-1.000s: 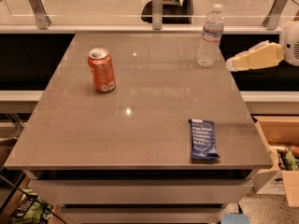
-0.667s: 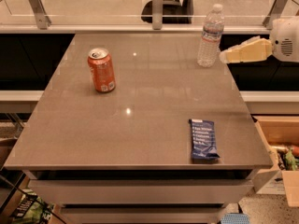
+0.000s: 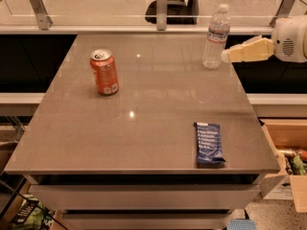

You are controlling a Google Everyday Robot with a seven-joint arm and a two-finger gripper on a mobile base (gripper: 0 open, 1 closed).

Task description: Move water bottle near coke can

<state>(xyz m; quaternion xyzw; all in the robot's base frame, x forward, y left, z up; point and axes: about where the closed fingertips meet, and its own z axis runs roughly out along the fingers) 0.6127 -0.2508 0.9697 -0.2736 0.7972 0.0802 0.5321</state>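
Note:
The water bottle stands upright near the table's far right edge, clear and ribbed with a white cap and a pale label. The coke can stands upright at the left middle of the table, orange-red with a silver top. My gripper reaches in from the right with cream fingers, its tips right beside the bottle's lower right side. The bottle and the can are far apart.
A dark blue snack bar wrapper lies near the front right of the grey table. A glass rail with metal posts runs behind the table. An open cardboard box sits on the floor at the right.
My gripper has moved left, from off the table's right edge to right beside the bottle. The bottle, can and snack bar have not moved.

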